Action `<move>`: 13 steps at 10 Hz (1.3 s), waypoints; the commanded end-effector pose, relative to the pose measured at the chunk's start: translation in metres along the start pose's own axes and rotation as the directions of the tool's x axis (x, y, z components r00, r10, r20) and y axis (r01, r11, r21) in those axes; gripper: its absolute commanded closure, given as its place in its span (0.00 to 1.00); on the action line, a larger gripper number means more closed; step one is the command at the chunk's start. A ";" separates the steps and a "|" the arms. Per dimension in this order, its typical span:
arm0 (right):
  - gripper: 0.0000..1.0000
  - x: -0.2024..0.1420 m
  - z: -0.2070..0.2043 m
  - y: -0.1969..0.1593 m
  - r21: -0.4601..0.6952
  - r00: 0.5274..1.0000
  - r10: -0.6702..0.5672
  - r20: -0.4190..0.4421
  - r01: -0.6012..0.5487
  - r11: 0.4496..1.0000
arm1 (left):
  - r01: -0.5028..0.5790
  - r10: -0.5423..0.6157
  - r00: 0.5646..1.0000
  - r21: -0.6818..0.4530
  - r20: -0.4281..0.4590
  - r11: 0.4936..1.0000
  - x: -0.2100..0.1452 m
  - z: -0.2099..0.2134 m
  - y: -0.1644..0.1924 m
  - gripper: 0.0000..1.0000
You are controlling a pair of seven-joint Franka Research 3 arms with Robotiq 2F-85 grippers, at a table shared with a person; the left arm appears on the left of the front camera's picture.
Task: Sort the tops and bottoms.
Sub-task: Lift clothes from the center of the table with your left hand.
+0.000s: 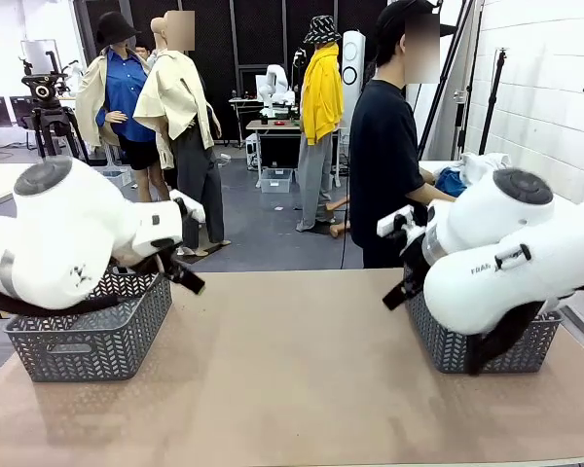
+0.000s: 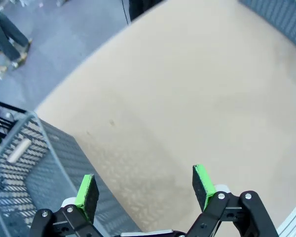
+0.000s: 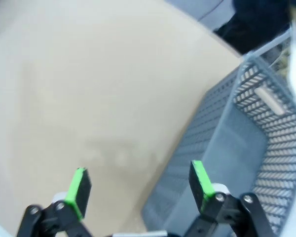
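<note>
Tan table (image 1: 292,379) stretches bare between two grey mesh baskets, the left basket (image 1: 88,336) near the left arm and the right basket (image 1: 479,342) under the right arm. The left end effector (image 2: 144,185) hangs above the tabletop beside the left basket's rim, its green pads (image 2: 86,190) spread wide with nothing between them. The right end effector (image 3: 140,181) is equally wide and holds nothing, poised over the edge where the right basket's wall meets the table. The tops lie well beyond the table, on a surface at the far right: a blue top (image 1: 453,182) just beside a white top (image 1: 484,165). A person (image 1: 384,165) in a black T-shirt stands at the far side, turned toward that heap with a forearm reaching to it.
</note>
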State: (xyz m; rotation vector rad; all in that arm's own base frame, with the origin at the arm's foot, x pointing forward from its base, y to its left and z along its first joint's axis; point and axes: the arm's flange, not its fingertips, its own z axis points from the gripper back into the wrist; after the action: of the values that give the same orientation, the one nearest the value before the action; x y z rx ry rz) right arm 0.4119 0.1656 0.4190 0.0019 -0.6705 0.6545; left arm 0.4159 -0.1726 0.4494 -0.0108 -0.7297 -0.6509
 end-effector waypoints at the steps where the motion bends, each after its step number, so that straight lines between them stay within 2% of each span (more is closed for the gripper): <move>1: 0.00 0.034 0.045 -0.029 -0.070 0.996 -0.003 0.092 0.009 0.997 | 0.058 -0.062 0.997 0.083 0.053 0.995 0.016 0.030 0.028 0.00; 2: 0.00 0.048 0.085 -0.065 -0.138 0.992 -0.022 0.123 0.039 0.990 | 0.026 -0.036 0.997 0.136 0.069 0.990 0.022 0.060 0.063 0.00; 3: 0.00 0.044 0.116 -0.110 -0.222 0.991 -0.039 0.125 0.066 0.973 | 0.010 -0.024 0.998 0.208 0.066 0.978 0.013 0.083 0.098 0.00; 4: 0.00 0.027 0.141 -0.159 -0.304 0.991 -0.095 0.097 0.120 0.945 | -0.011 0.004 1.000 0.279 0.027 0.960 -0.007 0.099 0.135 0.00; 5: 0.00 -0.008 0.165 -0.211 -0.332 0.985 -0.164 0.047 0.170 0.928 | -0.062 0.087 0.995 0.364 -0.053 0.929 -0.037 0.116 0.175 0.00; 6: 0.00 -0.043 0.175 -0.251 -0.339 0.974 -0.221 0.043 0.222 0.914 | -0.111 0.162 0.982 0.398 -0.095 0.911 -0.069 0.124 0.213 0.00; 7: 0.00 -0.082 0.178 -0.288 -0.376 0.949 -0.314 0.017 0.297 0.878 | -0.152 0.211 0.971 0.388 -0.114 0.909 -0.106 0.131 0.243 0.00; 8: 0.00 -0.122 0.177 -0.315 -0.387 0.924 -0.382 -0.003 0.351 0.853 | -0.204 0.292 0.943 0.413 -0.160 0.887 -0.148 0.135 0.268 0.00; 9: 0.00 -0.155 0.171 -0.331 -0.385 0.896 -0.443 -0.016 0.403 0.830 | -0.258 0.361 0.917 0.438 -0.168 0.861 -0.183 0.142 0.283 0.00; 10: 0.00 -0.194 0.157 -0.345 -0.380 0.857 -0.514 -0.017 0.470 0.797 | -0.324 0.412 0.899 0.405 -0.152 0.855 -0.223 0.142 0.297 0.00; 13: 0.00 -0.238 0.155 -0.346 -0.376 0.802 -0.597 -0.018 0.548 0.747 | -0.435 0.507 0.849 0.346 -0.151 0.831 -0.282 0.127 0.313 0.00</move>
State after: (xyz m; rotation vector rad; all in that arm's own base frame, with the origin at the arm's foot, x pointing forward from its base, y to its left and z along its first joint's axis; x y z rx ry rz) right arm 0.3819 -0.2769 0.4693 -0.1718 -0.5730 -0.0743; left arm 0.3470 0.2556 0.4380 0.2043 -0.5200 -0.0369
